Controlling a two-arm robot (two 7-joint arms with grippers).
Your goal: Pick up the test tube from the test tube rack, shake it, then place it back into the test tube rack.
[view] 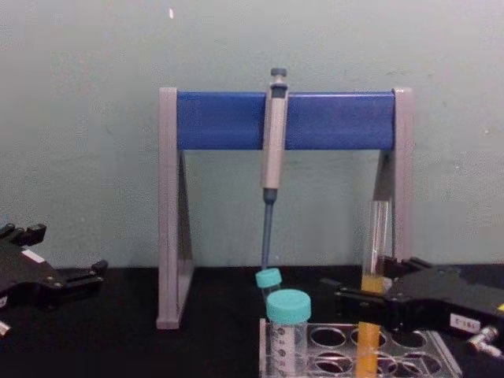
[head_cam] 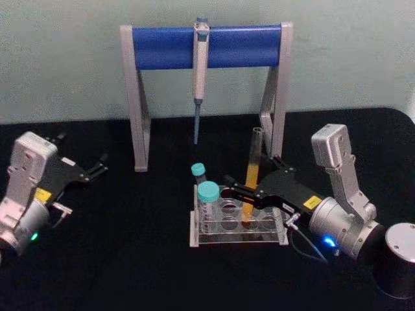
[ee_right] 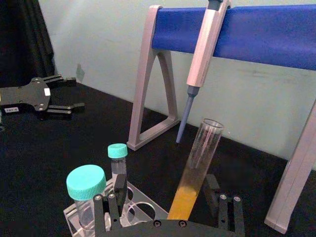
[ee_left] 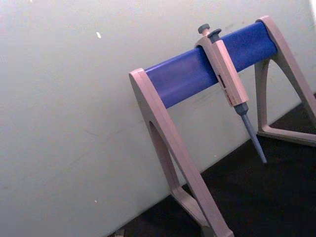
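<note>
The test tube [head_cam: 252, 175] stands nearly upright in the test tube rack [head_cam: 237, 225], its long axis leaning slightly back. The right gripper [head_cam: 244, 194] straddles its lower part, fingers apart and seemingly not yet clamped. The left gripper [head_cam: 99, 166] rests well away, fingers spread, over the tabletop [head_cam: 130, 259].

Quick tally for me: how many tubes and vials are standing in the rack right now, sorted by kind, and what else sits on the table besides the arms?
Tall capless clear glass test tube with orange-yellow liquid: 1
Teal-capped containers, a wide tube and a small vial: 2
Low clear plastic test tube rack: 1
Grey-and-blue pipette stand: 1
Grey pipette hanging on the stand: 1
Total: 6
</note>
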